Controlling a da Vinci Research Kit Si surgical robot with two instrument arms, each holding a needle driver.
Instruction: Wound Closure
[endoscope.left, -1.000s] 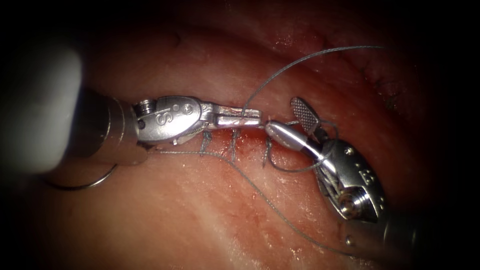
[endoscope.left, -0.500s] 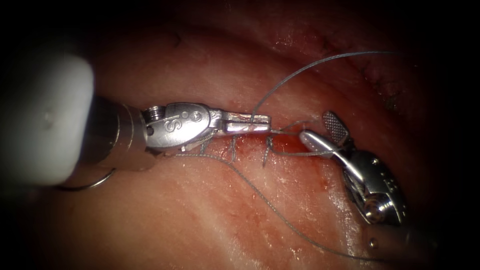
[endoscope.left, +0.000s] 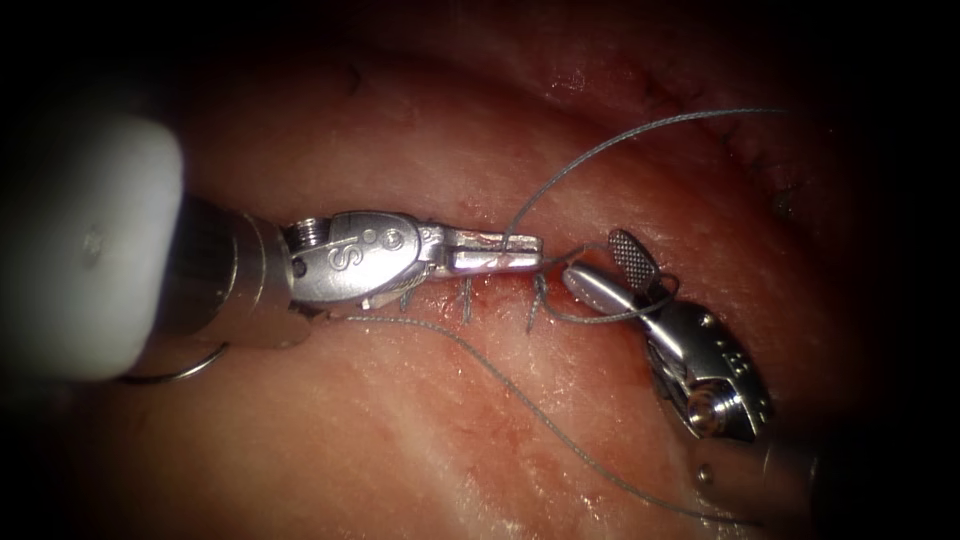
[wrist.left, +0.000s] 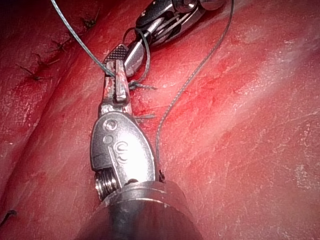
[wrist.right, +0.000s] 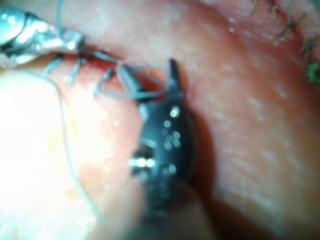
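The left arm's tool (endoscope.left: 500, 252) lies along the cut (endoscope.left: 470, 285) with its jaws closed flat on the thread (endoscope.left: 520, 215), gripped near their tips; the left wrist view shows the same pinch (wrist.left: 116, 80), the strand climbing away from the jaws. Just beyond those tips, at the cut's right end, the right arm's tool (endoscope.left: 612, 270) stands with its jaws well apart and clamps nothing, though a loop of thread (endoscope.left: 600, 318) is slung around the lower jaw and the neck behind it; the right wrist view (wrist.right: 150, 75) shows that loop as well. Outward from the cut, one strand arcs up and to the right over the tissue (endoscope.left: 430, 130), and another runs from under the left tool's wrist down across the tissue toward the right tool's shaft. The needle (endoscope.left: 185, 368) lies free on the tissue, well left of the cut beside the left tool's shaft, held by neither tool and not in the tissue. Three stitches (endoscope.left: 467, 298) already cross the cut, so judging by this the placing of bites looks largely done; the thread is not yet drawn snug or trimmed.
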